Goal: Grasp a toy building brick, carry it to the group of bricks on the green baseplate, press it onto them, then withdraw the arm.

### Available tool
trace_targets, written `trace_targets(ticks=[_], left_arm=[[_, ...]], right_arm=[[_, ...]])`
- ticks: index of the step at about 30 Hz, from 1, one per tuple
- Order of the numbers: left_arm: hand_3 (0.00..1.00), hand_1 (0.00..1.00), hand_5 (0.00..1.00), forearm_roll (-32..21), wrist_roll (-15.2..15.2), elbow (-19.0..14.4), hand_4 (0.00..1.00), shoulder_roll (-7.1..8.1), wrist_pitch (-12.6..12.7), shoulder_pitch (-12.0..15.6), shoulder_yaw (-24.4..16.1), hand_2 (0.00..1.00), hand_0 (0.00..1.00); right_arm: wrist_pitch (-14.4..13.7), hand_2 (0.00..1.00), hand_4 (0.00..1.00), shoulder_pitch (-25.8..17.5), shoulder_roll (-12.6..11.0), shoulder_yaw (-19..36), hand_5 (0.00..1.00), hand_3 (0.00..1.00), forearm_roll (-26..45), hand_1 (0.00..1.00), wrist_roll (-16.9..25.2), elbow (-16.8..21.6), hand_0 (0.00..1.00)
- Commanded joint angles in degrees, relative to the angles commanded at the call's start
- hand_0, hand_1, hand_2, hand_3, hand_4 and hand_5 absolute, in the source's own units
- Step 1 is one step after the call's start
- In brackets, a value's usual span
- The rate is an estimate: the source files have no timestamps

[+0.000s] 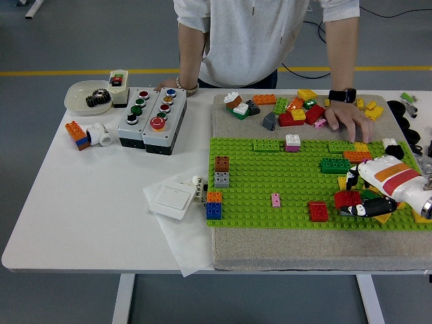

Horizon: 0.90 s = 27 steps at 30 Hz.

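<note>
Robot hand (361, 200) grips one red brick (347, 198).

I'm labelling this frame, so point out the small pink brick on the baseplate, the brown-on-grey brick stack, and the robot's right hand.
small pink brick (275, 199), head view, its top.
brown-on-grey brick stack (221, 171), head view, where the two bricks meet.
right hand (378, 185), head view, back of the hand.

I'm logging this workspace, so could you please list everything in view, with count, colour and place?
Baseplate: one, green, on the grey mat.
Loose bricks: many, mixed colours, mat's far edge.
Red brick: one, baseplate front.
Brown-grey stack: one, baseplate left.
Orange-blue stack: one, baseplate's left edge.
Button boxes: two, grey, table left.
Bowl: one, white, holding a gear, far left.
Switch: one, white, on paper.
Person's hand: one, on the mat.
Right hand: one, white-black, on a red brick.
</note>
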Motion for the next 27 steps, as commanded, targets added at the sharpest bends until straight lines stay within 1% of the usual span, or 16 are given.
trace_targets(ticks=[1,2,7,11,13,14,19,20,25,26,27], left_arm=[[0.588,0.739,0.646,0.0,0.0,0.0,0.613,0.01,0.0,0.0,0.0,0.729,0.75],[0.587,0.739,0.646,0.0,0.0,0.0,0.613,0.02,0.0,0.0,0.0,0.728,0.745],[0.587,0.739,0.646,-0.1,-0.1,-0.1,0.613,0.07,0.0,0.0,0.2,0.728,0.745],[0.588,0.738,0.646,0.0,0.0,-0.1,0.614,0.02,0.0,0.0,0.1,0.728,0.743],[0.588,0.738,0.646,0.3,0.1,-0.1,0.614,-0.02,0.0,0.2,-0.1,0.728,0.743],[0.587,0.738,0.646,0.3,0.1,-0.1,0.613,-0.03,0.0,0.2,-0.1,0.727,0.745],[0.587,0.738,0.646,0.2,0.0,-0.1,0.613,-0.04,0.0,0.2,0.0,0.727,0.745],[0.587,0.737,0.645,0.2,0.0,-0.1,0.613,-0.04,0.0,0.2,0.0,0.727,0.744],[0.587,0.737,0.645,0.5,0.1,0.0,0.613,-0.07,0.0,0.3,-0.2,0.727,0.744],[0.586,0.737,0.646,0.5,0.1,-0.1,0.612,-0.04,0.0,0.3,-0.2,0.727,0.742],[0.586,0.737,0.646,0.5,0.1,-0.1,0.612,-0.02,0.0,0.3,-0.2,0.727,0.742]], right_arm=[[0.3,0.523,0.938,0.0,0.0,0.0,0.502,0.511,0.0,0.4,0.0,0.1,0.128],[0.4,0.532,0.998,-0.1,0.0,0.0,0.52,0.52,0.0,0.397,0.0,0.2,0.147],[0.1,0.532,0.998,-0.5,-0.1,0.3,0.52,0.52,-0.3,0.397,0.1,1.1,0.147],[-0.9,0.536,0.998,-0.8,-0.1,0.6,0.516,0.526,-0.6,0.396,-0.1,2.2,0.148],[-1.6,0.536,0.998,-0.6,0.0,0.6,0.516,0.526,-0.6,0.396,-0.3,1.9,0.148],[-1.8,0.551,0.998,-0.6,0.1,0.7,0.518,0.561,-0.6,0.401,-0.4,1.7,0.158],[-2.7,0.551,0.998,-0.6,0.3,1.2,0.518,0.561,-0.9,0.401,-0.7,0.8,0.158],[-2.7,0.592,0.998,-0.7,0.3,1.2,0.518,0.592,-0.9,0.401,-0.7,0.8,0.163],[-3.6,0.592,0.998,-1.6,0.1,2.1,0.518,0.592,-1.4,0.401,-0.6,2.9,0.163],[-4.3,0.57,0.998,-2.2,0.1,2.7,0.536,0.545,-1.6,0.394,-0.5,3.8,0.149],[-5.0,0.57,0.998,-2.7,0.1,3.1,0.536,0.545,-1.8,0.394,-0.5,4.7,0.149]])
